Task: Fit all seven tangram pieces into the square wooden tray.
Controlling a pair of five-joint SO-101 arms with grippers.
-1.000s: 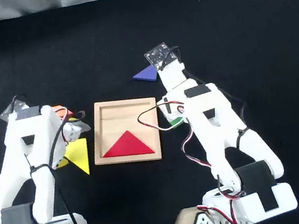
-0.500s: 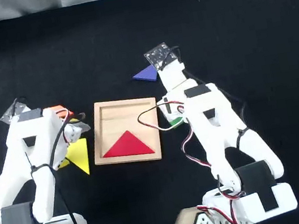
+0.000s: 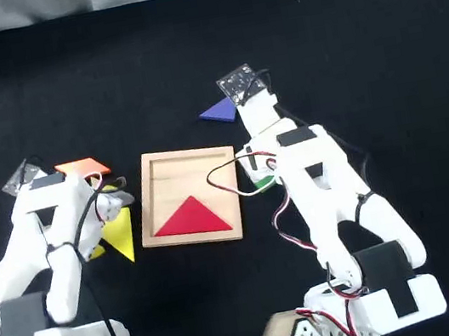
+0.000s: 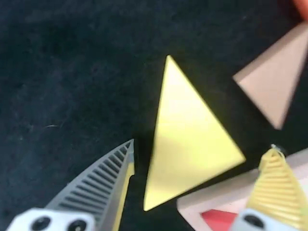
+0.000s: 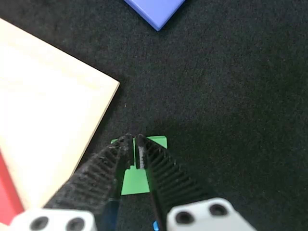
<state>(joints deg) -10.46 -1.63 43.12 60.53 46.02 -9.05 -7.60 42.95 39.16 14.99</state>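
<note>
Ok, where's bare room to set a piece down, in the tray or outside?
In the tray, the half beyond the red triangle is bare; so is cloth beyond the blue triangle. Crowded: left of it, yellow triangle, orange piece, left gripper.

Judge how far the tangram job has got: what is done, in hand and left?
Done: one red triangle lies in the tray. In hand: the left hand is open astride the yellow triangle beside the tray; the right hand is shut over a green piece. Left: those two, plus the blue triangle, orange piece and pale piece, lie outside the tray.
</note>
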